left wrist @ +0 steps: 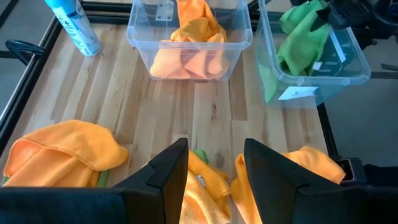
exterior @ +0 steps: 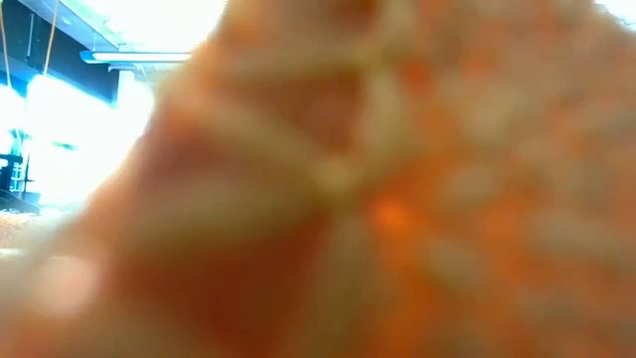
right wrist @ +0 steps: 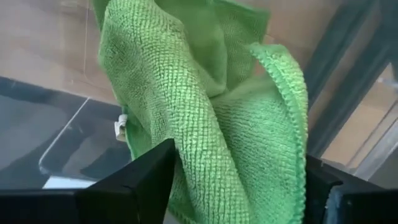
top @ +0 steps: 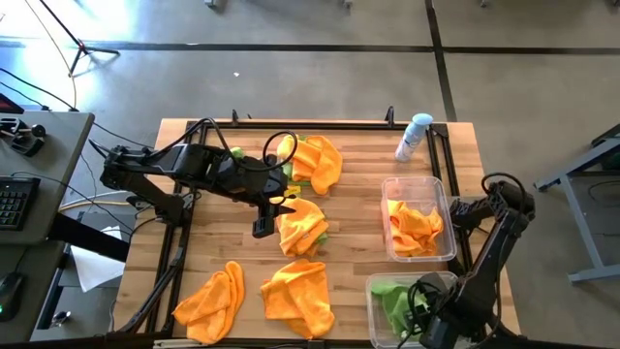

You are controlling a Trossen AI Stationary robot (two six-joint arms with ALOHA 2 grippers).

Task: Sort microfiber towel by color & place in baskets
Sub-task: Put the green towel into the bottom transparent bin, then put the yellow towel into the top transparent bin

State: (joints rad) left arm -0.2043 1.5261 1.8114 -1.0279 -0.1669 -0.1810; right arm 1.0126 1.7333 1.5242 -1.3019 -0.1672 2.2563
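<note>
We see the left hand [top: 263,227] spread over the orange towel [top: 300,225] at surface centre. Right hand [right wrist: 230,186] at 5 o'clock, letting go of the green towel [right wrist: 211,112] inside a basket [top: 373,291].

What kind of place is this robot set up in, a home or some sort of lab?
Most likely a lab or workshop, not a home: a bare concrete floor marked with tape lines, a keyboard on a side desk, and a framed wooden table built for the two arms.
</note>
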